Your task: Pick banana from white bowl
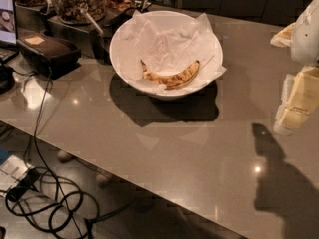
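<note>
hovering at right edge, gripper [295,102]; banana [172,77] lies in white bowl [172,94]

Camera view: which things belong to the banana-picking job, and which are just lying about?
Job: banana, white bowl, gripper at the right edge, away from the bowl.
Lying about: glass jar, black box, cables on the floor.

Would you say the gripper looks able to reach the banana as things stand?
Probably yes: the banana lies uncovered in the open white bowl, and nothing stands between it and the gripper at the right edge.
</note>
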Controlling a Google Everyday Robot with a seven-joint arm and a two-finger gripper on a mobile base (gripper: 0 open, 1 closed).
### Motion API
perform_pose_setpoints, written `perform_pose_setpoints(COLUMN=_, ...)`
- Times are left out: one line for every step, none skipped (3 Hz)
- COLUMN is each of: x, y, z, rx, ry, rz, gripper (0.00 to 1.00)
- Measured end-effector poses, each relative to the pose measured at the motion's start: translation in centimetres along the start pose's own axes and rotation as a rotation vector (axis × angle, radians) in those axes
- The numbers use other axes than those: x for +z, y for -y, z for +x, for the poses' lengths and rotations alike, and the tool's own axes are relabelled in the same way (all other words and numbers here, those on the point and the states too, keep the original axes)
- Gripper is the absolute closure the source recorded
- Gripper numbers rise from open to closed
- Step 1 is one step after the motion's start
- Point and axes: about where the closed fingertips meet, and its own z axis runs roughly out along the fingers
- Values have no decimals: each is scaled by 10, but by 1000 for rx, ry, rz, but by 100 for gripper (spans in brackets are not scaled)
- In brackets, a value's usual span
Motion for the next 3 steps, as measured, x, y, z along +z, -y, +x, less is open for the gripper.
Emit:
perform_pose_setpoints(x=0, y=0, z=0, rx=0, ry=0, rz=0, gripper=0)
perform_pose_setpoints(x=1, y=12, z=-12, rx=8, ry=-26, rz=-17, gripper=0)
perform_pose_setpoints(x=14, y=47, z=-53, rx=-34, ry=-29, rz=-82, gripper=0)
